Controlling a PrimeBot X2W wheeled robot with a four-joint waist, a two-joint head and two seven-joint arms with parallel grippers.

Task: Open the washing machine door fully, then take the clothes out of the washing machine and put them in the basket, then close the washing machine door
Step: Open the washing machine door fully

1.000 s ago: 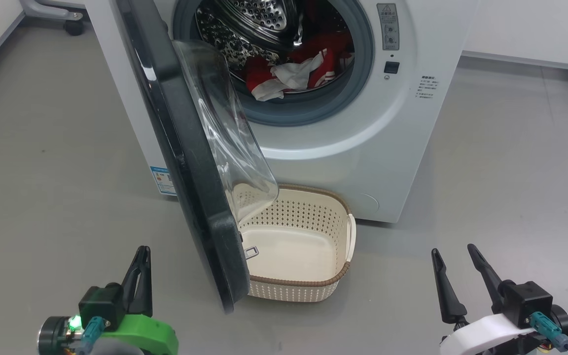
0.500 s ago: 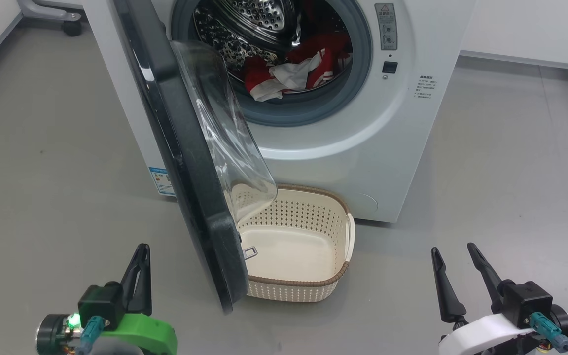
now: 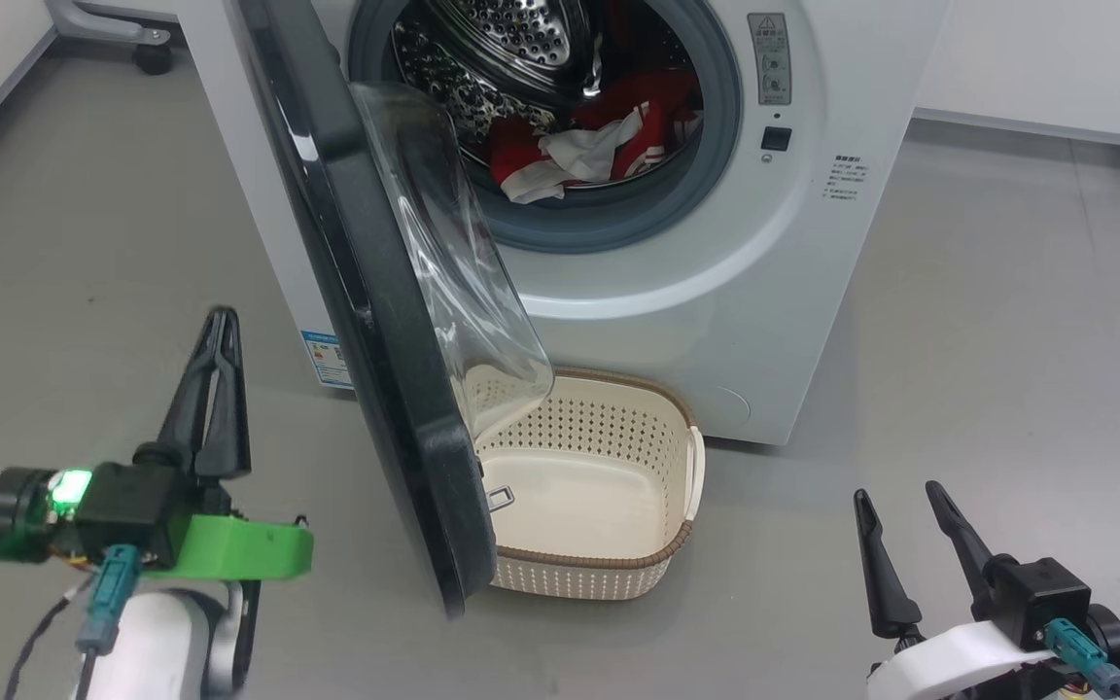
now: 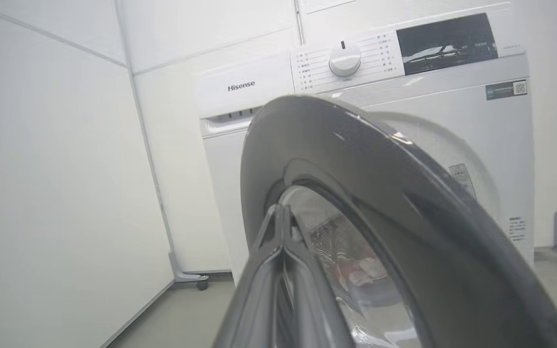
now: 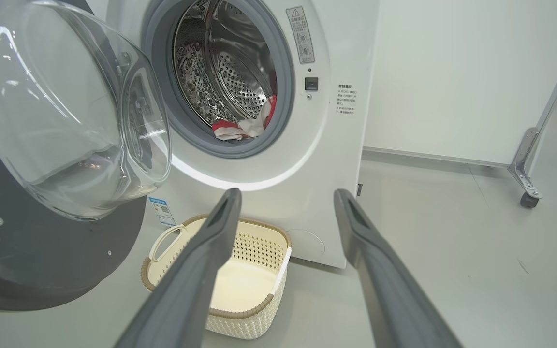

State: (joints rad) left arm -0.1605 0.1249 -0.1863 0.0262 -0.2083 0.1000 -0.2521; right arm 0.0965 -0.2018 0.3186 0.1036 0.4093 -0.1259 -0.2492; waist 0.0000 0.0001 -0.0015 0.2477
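Seeing left gripper (image 3: pixel 218 326) pinched shut, empty, at 9 o'clock off the washing machine door (image 3: pixel 375 350), on its outer-face side, probably posed as a blunt pusher to swing it shut. Got right gripper (image 3: pixel 895 494) spread wide, empty, parked at 5 o'clock, clear of the swing. Reading door as only partway open, overhanging the basket (image 3: pixel 691 467) at the foot of the washing machine (image 3: pixel 716 292). Spotting clothes (image 3: pixel 609 146) heaped at 6 o'clock in the drum (image 3: pixel 521 39), untouched.

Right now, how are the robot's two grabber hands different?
The left gripper is shut, fingers pressed together; the right gripper is open, fingers spread. The left gripper's mount is green, the right gripper's white. In the head view the left gripper reaches higher, beside the washing machine door; the right gripper is low. Both have two long dark fingers.
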